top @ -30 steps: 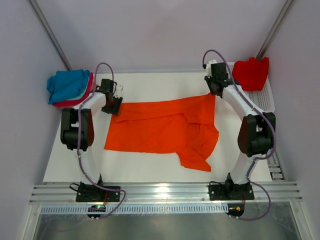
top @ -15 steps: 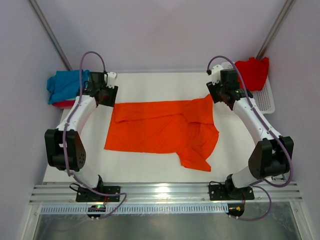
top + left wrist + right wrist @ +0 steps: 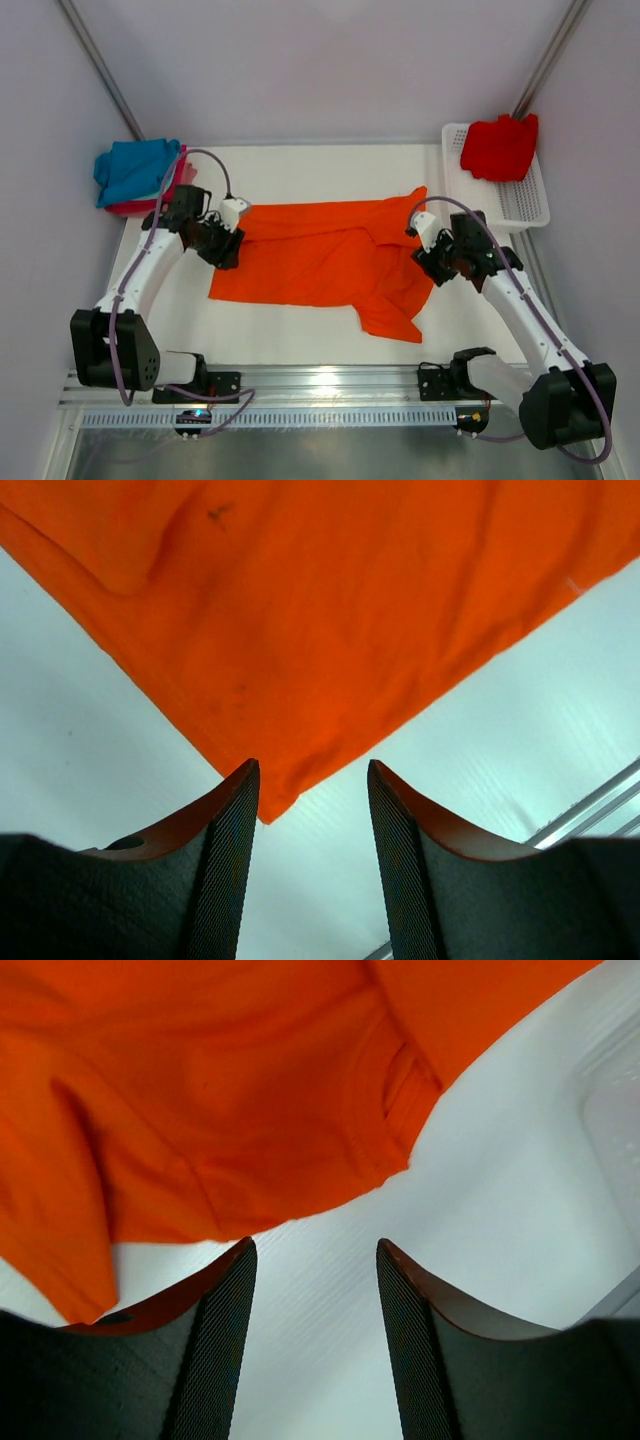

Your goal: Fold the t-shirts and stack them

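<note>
An orange t-shirt [image 3: 330,255] lies partly folded in the middle of the white tabletop [image 3: 310,170]. The left pincer [image 3: 226,246] and right pincer [image 3: 432,262] hover over its left and right edges, jaws spread and empty, seemingly to grip both sides for a fold.

- We record the orange t-shirt [image 3: 320,258] lying in the middle of the table [image 3: 300,340], mostly flat, with its long side running left to right.
- Its left part is smooth. Its right part shows overlapping layers and creases, and one flap reaches toward the near side.
- The red t-shirt [image 3: 500,147] sits bunched in the white basket [image 3: 530,205] at the far right.
- At the far left we see a blue-teal t-shirt [image 3: 135,170], loosely folded, on top of a pink t-shirt [image 3: 178,178]. Only an edge of the pink t-shirt shows.
</note>
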